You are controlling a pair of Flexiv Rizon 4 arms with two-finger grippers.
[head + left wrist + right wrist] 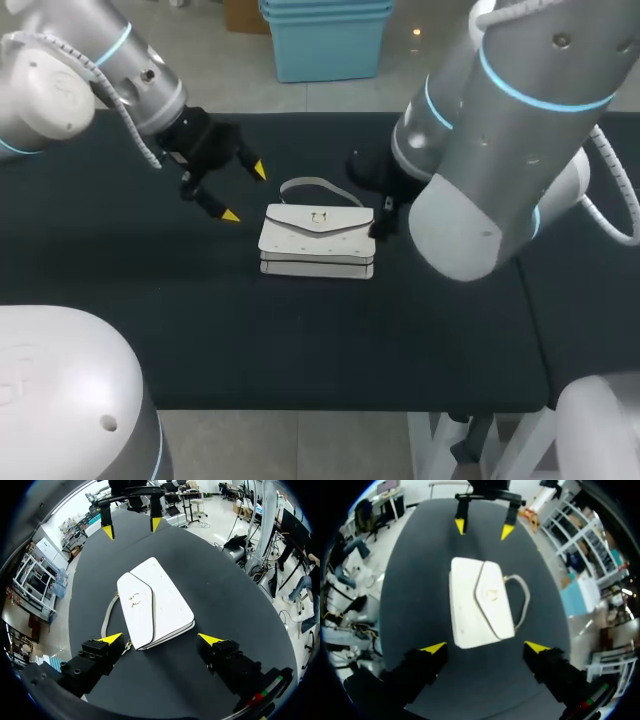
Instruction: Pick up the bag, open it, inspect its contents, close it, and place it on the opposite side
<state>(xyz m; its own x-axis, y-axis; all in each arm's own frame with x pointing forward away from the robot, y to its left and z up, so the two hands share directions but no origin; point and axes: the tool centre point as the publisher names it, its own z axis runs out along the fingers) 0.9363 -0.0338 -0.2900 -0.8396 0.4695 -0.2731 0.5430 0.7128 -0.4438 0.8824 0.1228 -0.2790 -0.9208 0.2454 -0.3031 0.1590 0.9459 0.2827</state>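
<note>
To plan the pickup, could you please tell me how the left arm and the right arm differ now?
The left arm stands left of the bag; the right arm, right of it. From overhead, the left arm's jaws show clearly; the right arm's are hidden behind the arm itself. Both have open jaws, and neither grips the bag.

White bag (317, 240) lies flat on a dark tabletop (300, 340), flap closed. Left pincer (245, 192), fingers spread, hangs just left of it; right arm (500, 150) stands close at its right.
</note>
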